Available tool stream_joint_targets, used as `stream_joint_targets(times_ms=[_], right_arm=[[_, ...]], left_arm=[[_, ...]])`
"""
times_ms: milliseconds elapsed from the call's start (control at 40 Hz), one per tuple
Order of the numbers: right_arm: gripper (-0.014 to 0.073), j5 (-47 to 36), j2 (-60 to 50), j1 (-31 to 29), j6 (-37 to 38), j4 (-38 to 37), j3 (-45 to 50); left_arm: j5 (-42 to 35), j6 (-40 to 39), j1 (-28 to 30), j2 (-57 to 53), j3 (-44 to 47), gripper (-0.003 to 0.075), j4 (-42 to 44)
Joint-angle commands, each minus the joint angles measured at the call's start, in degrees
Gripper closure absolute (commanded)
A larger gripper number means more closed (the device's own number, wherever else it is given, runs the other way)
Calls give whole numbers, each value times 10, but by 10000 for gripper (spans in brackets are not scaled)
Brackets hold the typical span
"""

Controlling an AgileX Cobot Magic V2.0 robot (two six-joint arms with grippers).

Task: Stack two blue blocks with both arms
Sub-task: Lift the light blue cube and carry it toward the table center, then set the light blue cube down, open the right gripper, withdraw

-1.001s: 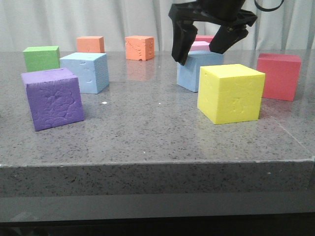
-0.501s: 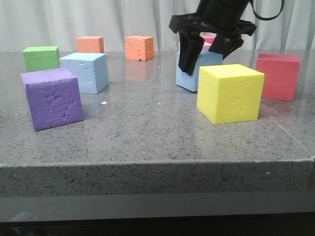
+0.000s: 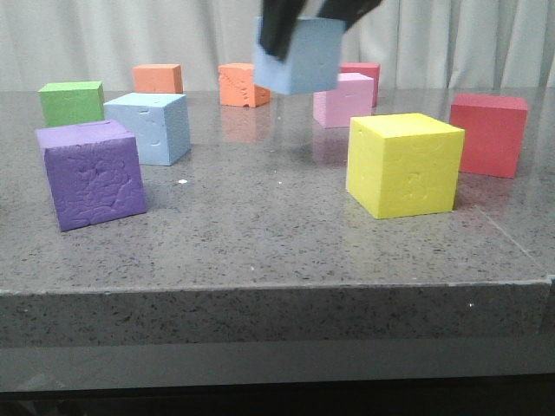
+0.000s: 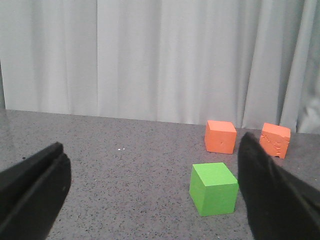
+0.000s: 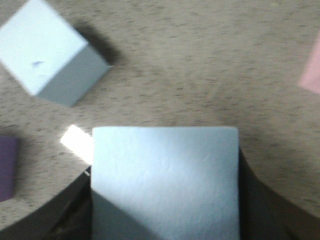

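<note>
Above table point(image 3: 260, 234) | right fingers point(image 3: 308, 10) clamp blue block point(image 3: 297, 55) aloft | left fingers point(image 4: 150, 200) spread

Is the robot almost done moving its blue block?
About halfway. Done: the right gripper has grabbed one blue block and holds it in the air. Happening now: carrying it. Left to do: set it down beside the other blue block, which sits bare on the table. The left gripper is open, holding nothing.

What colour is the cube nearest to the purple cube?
Pale sky blue; the front view shows it best.
</note>
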Motion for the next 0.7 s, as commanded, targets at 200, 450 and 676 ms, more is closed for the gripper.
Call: stream_joint_targets(times_ms=[200,450,676], right_arm=[[209,-18,4,72,215,-101,-18],[209,-25,47,75,250,-98,-18],[134,-21,50,76,250,-98,-18]], left_arm=[[-49,2,1,5,-22,62,-4],[-49,2,1,5,-22,62,-4],[-49,2,1,5,-22,62,-4]])
